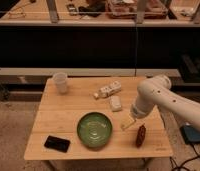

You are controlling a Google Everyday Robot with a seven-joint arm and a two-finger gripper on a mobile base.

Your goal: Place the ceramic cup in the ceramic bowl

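Observation:
The ceramic cup (60, 82) is small, plain white and stands upright near the far left corner of the wooden table (58, 117). The ceramic bowl (94, 129) is wide, green and glazed, and sits empty at the front middle of the table. My white arm (155, 97) reaches in from the right. My gripper (127, 122) hangs low over the table just right of the bowl's rim, far from the cup. Nothing shows in it.
A white bottle-like package (108, 90) lies at the back middle, with a small white packet (115, 103) just in front of it. A black phone (57, 143) lies at the front left. A reddish-brown object (141, 135) lies right of the bowl, near the gripper.

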